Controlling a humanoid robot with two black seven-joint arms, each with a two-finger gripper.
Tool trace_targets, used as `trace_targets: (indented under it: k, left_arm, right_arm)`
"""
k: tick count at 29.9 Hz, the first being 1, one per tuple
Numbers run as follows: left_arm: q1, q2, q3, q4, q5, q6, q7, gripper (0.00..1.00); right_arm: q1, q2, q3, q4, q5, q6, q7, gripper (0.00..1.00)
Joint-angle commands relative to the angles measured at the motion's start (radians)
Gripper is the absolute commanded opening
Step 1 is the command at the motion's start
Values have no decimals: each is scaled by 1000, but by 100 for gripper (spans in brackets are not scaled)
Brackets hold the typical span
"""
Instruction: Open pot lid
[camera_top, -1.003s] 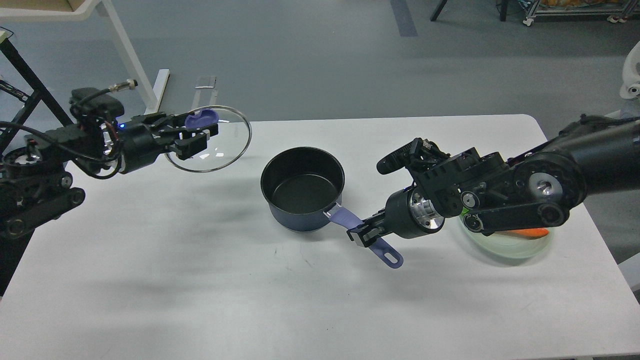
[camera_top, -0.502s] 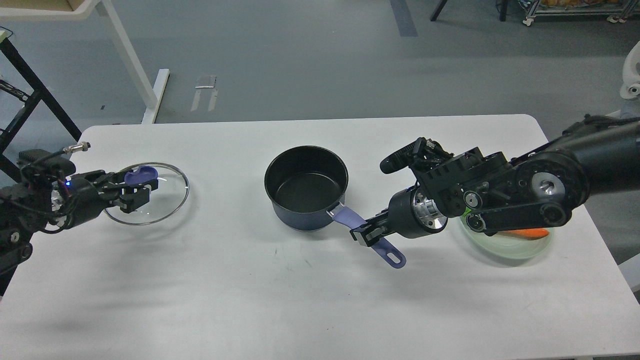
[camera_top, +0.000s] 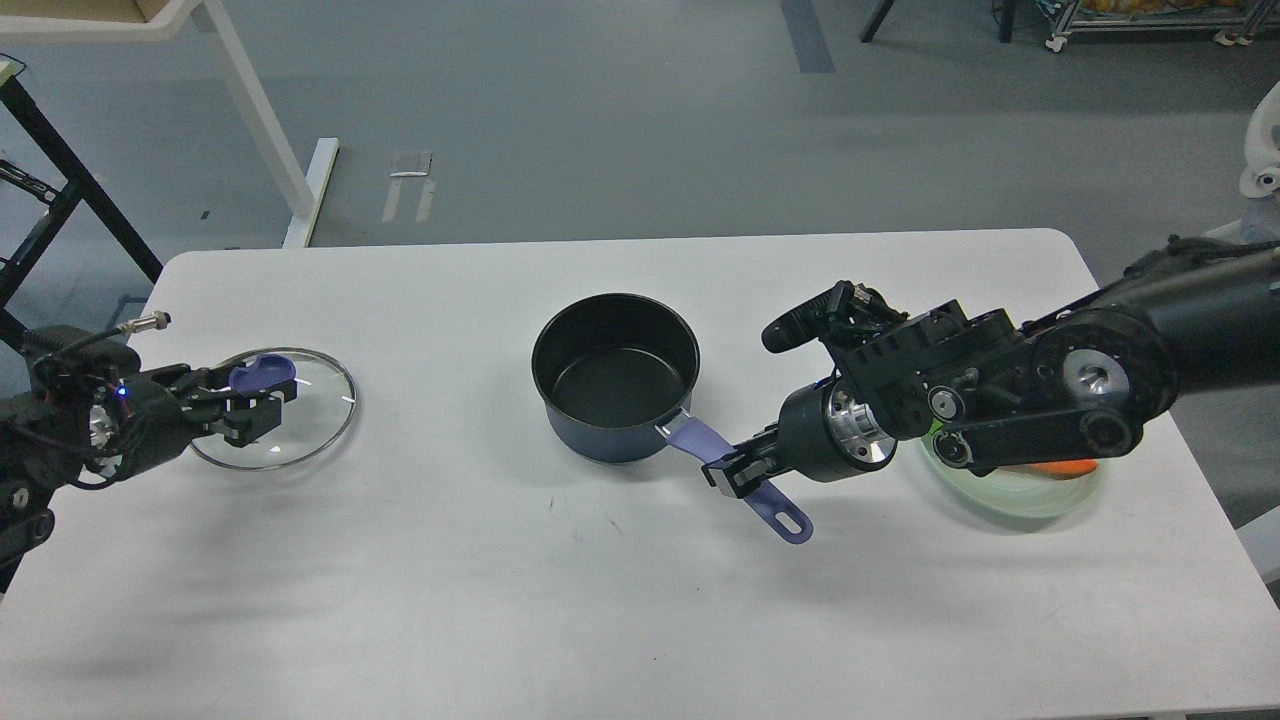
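Observation:
The dark navy pot (camera_top: 612, 378) stands uncovered in the middle of the white table, its black inside showing. Its lavender handle (camera_top: 745, 482) points toward the front right. My right gripper (camera_top: 735, 470) is shut on the handle at its middle. The clear glass lid (camera_top: 300, 420) with the purple-blue knob (camera_top: 258, 373) lies low at the table's left side, flat or nearly so. My left gripper (camera_top: 255, 405) is shut on the knob.
A pale green plate (camera_top: 1040, 490) with something orange on it sits at the right, partly under my right arm. A white table leg and a black stand are on the floor beyond the table's far left corner.
My left gripper has carried the lid from high above the far left of the table down and leftward to just at the table top. The pot and right gripper shifted slightly right.

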Motion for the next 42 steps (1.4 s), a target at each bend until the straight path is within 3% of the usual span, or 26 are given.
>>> trace_targets:
  k: [1,3,11,14,15,20,26,28,34,40,42]
  left_arm:
    - [0,0,0,0,-2,-2,0,66]
    - [0,0,-2,0,-2,0,0,76]
    - [0,4,-2,-2,-3,0,0,86]
    - [-1,11,-16,-5,-34,-2,0,95]
    - [-4,12,-17,-5,-69,-2,0,98]
    - [-32,15,-19,-5,-294,-19,0,99]
    - [-92,17,-17,-3,-431,-78,0,99]
    - [-103,14,-19,-3,-459,-81,0,99]
    - [-153,11,-58,-6,-710,-94,0,99]
    - [-156,-2,-109,12,-1098,-164,0,99]
    - [-158,-40,-111,15,-1184,-166,0,99]
  right_arm:
    - [1,1,0,2,0,0,0,22]
    - [1,1,0,2,2,0,0,22]
    - [1,1,-1,2,2,0,0,22]
    - [1,-1,-1,2,3,-1,-1,27]
    - [-1,-1,-3,2,2,-1,-1,29]
    - [1,-19,2,5,3,-1,-1,49]
    - [-2,-61,20,3,29,-20,0,85]
    - [-2,-88,43,3,67,-18,0,95]
    - [-16,-229,181,3,136,-18,2,97]
    - [-230,-516,529,-8,207,-12,0,99]
    - [-342,-564,680,-12,233,-18,-5,99]
